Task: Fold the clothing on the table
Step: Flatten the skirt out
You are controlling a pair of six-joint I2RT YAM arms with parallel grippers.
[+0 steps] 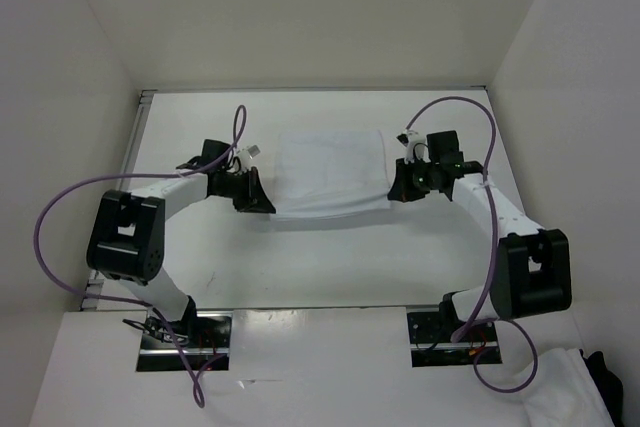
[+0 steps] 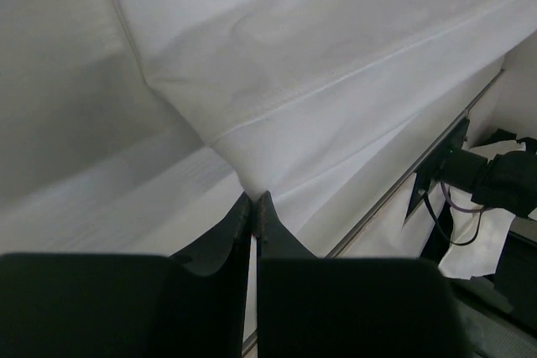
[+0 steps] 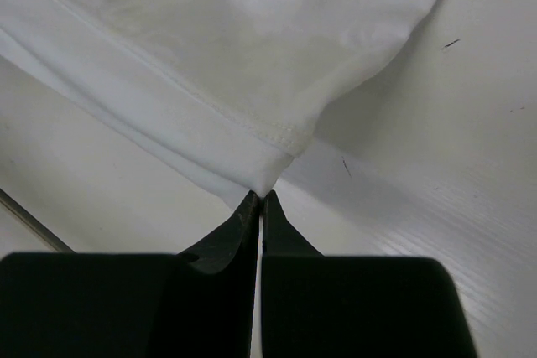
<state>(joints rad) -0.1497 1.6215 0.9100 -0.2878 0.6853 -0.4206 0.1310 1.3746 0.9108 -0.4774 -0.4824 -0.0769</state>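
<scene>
Left claw [image 1: 255, 197] and right claw [image 1: 398, 187] were pinched shut on the 7 and 5 o'clock corners of the clothing [image 1: 330, 167]; you probably needed to carry both evenly toward 12 o'clock.

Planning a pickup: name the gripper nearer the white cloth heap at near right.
Right. The right gripper pinches the near-right corner of the clothing, toward the cloth heap; the left gripper pinches the near-left corner, farther off.

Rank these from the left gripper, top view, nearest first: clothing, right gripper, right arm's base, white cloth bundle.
1. clothing: centre of the table, its near left corner pinched in the left gripper.
2. right gripper: across the clothing, at its near right corner.
3. right arm's base: near edge, right.
4. white cloth bundle: bottom right corner of the view.
</scene>
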